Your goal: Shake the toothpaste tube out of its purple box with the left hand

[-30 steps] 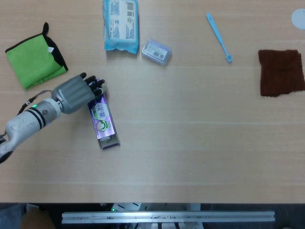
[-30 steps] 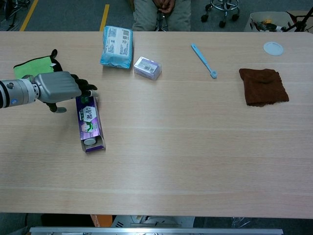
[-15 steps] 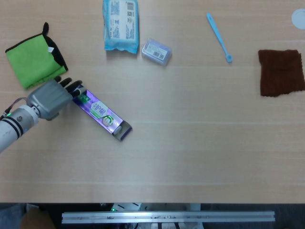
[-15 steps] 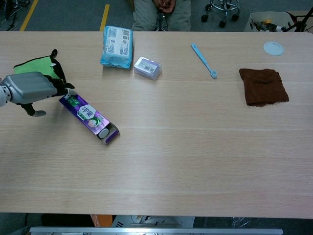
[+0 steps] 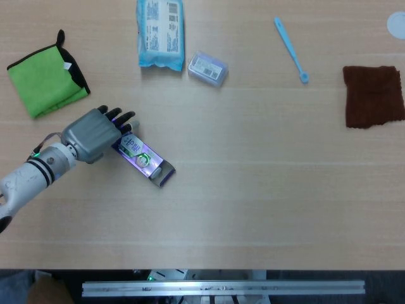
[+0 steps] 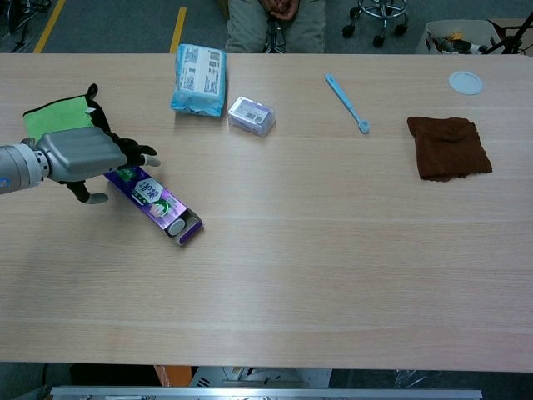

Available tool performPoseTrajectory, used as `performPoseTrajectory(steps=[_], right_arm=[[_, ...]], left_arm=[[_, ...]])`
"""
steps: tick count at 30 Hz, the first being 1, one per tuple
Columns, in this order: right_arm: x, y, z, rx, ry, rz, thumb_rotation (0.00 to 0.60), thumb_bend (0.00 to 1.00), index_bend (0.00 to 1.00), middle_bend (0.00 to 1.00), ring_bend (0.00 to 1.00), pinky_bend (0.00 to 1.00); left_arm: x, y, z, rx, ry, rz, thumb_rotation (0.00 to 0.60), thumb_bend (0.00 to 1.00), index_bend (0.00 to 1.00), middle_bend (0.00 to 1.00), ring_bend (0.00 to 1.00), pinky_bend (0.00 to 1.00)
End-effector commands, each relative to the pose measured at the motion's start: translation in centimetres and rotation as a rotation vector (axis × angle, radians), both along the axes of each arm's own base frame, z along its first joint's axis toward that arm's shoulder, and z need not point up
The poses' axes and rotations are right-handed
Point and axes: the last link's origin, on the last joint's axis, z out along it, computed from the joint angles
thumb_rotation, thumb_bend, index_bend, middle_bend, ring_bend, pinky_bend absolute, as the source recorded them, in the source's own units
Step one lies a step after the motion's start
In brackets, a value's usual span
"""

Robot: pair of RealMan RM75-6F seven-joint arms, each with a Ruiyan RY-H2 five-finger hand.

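Glossy cardboard purple box, matt pale wood-grain table.

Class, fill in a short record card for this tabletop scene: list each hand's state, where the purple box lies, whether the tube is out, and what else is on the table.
Left hand: over the far end of the purple box; grip unclear
Right hand: not in view
Purple box: flat on the table, lying diagonally, open end toward the robot
Toothpaste tube: inside, cap showing at the opening
Also there: green cloth, blue packet, blue spoon, brown cloth
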Motion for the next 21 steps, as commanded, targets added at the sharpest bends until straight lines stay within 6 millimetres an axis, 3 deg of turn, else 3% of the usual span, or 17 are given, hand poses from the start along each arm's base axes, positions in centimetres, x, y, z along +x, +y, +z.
performPoseTrajectory(steps=[1,8,16,21], right_arm=[[-0.1,0.1,0.1,-0.002,0.000,-0.004,0.600,0.26,0.38,0.44,0.43,0.43],[-0.2,0.0,0.0,0.004,-0.003,0.000,0.600,0.26,0.38,0.44,0.43,0.43],[-0.1,-0.2,-0.2,0.010,-0.001,0.004,0.600,0.26,0.38,0.44,0.43,0.43],[-0.1,-0.2,-0.4,0.015,-0.001,0.000,0.600,0.26,0.38,0.44,0.43,0.43]], left_arm=[[0.0,0.0,-0.7,-0.002,0.004,-0.003,0.600,0.31,0.05,0.03,0.09,0.20],[-0.6,-0.2,-1.4,0.005,0.013,-0.007,0.600,0.31,0.07,0.05,0.09,0.20],[-1.3,-0.6,-2.3,0.006,-0.009,-0.024,0.600,0.31,0.21,0.18,0.15,0.23],[-1.4,-0.6,-2.8,0.006,-0.051,-0.023,0.600,0.31,0.33,0.29,0.25,0.34]])
